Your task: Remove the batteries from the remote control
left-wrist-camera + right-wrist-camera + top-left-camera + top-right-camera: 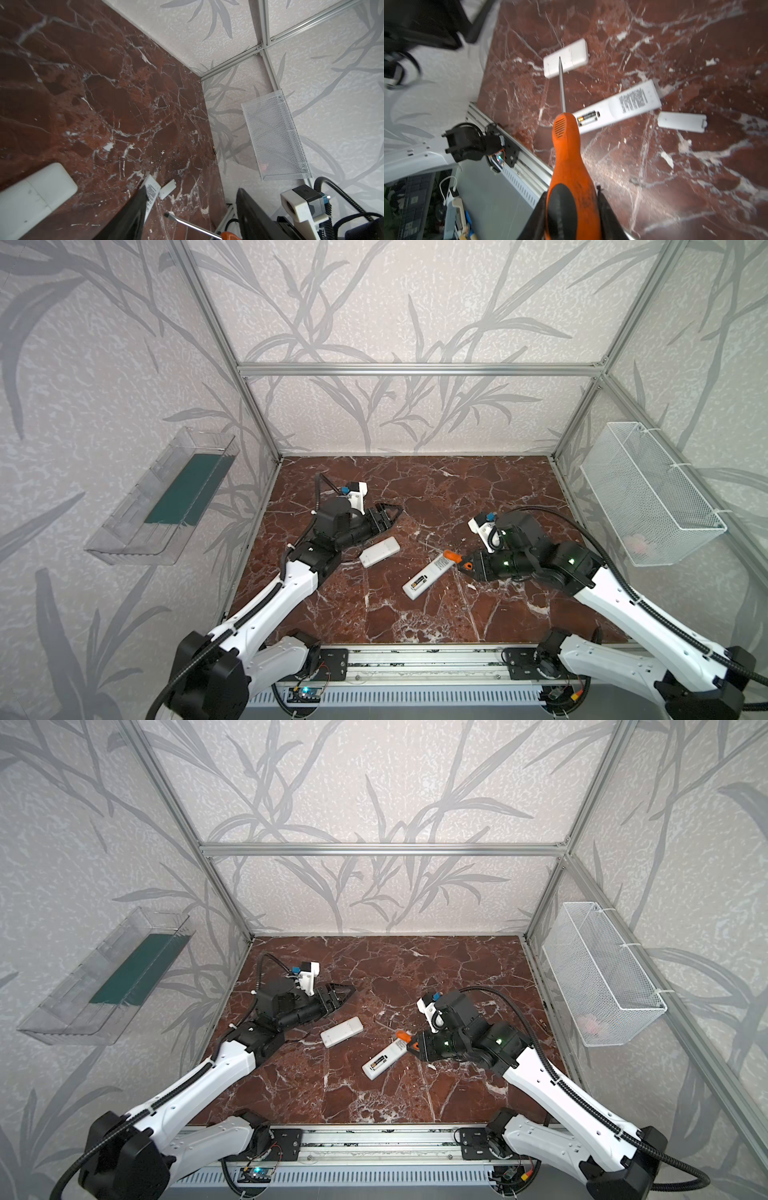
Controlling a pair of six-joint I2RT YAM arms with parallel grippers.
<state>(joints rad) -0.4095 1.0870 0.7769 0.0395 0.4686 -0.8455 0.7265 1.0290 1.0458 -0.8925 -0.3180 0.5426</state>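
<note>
- Orange-handled screwdriver point(569, 166) fills the near part of the right wrist view, its handle clamped between the two fingers of the right tool point(572, 209); the thin metal shaft points away from the tool.
- In both top views the front of the orange handle lies over the far end of the long remote point(426, 577), with the right tool point(465, 565) just right of that end.
- The long remote lies face down and slantwise on the tabletop point(478, 497), its battery bay uncovered at the near end.
- The batteries point(588, 118) sit in that open bay, dark with gold marks; their number I cannot tell.
- A white battery cover point(681, 122) lies flat just beside the long remote's far end, not touching it.
- A short remote point(379, 551) lies near the long remote, to its far left.
- The left tool point(395, 517) stands beyond the short remote, well apart from the long remote, its fingers spread wide and holding nothing.
- A wire basket point(648, 489) hangs on the wall far right of the long remote.
</note>
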